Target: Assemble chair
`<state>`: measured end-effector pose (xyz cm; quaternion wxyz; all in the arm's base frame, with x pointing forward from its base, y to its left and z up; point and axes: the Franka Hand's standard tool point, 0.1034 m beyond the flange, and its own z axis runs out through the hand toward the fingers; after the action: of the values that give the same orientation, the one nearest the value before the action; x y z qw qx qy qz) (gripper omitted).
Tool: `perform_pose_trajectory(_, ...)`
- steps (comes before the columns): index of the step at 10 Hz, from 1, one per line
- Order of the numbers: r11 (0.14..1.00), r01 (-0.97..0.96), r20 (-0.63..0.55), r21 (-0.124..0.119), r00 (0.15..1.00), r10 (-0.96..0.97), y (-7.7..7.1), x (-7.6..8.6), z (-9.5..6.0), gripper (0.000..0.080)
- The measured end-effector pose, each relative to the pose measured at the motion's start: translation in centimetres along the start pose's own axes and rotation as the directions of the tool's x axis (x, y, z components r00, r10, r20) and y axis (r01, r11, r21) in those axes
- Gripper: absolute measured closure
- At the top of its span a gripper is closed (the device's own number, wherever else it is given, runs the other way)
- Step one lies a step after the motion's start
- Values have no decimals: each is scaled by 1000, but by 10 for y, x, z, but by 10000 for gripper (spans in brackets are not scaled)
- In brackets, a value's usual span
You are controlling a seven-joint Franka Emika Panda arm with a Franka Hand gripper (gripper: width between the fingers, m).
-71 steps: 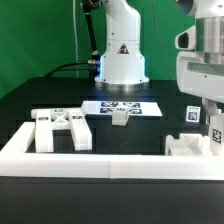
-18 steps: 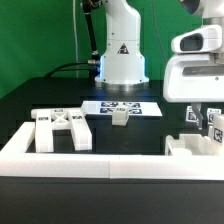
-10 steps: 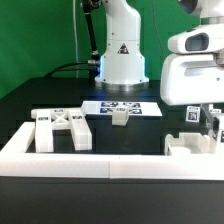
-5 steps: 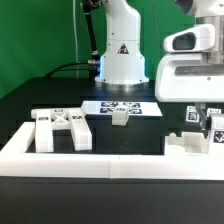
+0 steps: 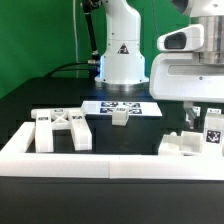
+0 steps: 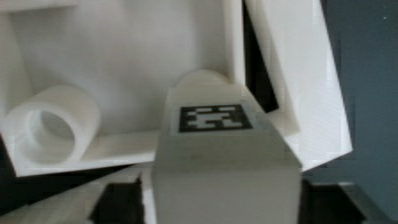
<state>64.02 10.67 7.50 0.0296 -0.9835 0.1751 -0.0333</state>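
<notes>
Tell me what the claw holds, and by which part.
Cannot be told for sure: the claw sits over the matte-white, tagged upright chair piece, but whether its fingers clamp it is hidden.

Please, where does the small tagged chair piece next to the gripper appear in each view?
Exterior view: the tagged chair piece stands at the exterior view's right edge, behind the border wall.
Wrist view: it fills the middle, with its tag facing the camera.
Shared landmark: the larger white chair part right beside it.
</notes>
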Motion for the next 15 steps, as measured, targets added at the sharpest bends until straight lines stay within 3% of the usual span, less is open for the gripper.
perform_pose_trajectory(1,1000,2,-2,4,1000,-2,1,-3,-7,238)
perform_pose_trajectory(2,1000,13,-2,6,1000,-13,5,-7,-17,170)
perform_pose_trajectory(3,1000,17,-1,5,1000,-17,14,-12,-25,155)
perform_pose_trajectory(8,1000,13,3,2,1000,-13,19,-15,-24,151)
perform_pose_trajectory(9,998,70,-12,4,997,-70,26,-18,-22,151)
perform_pose_trajectory(11,984,178,6,-6,984,-178,60,-42,-24,151)
perform_pose_trajectory(13,984,177,17,-11,984,-177,98,-47,-25,151)
perform_pose_trajectory(15,986,164,22,-13,986,-163,102,-49,-23,151)
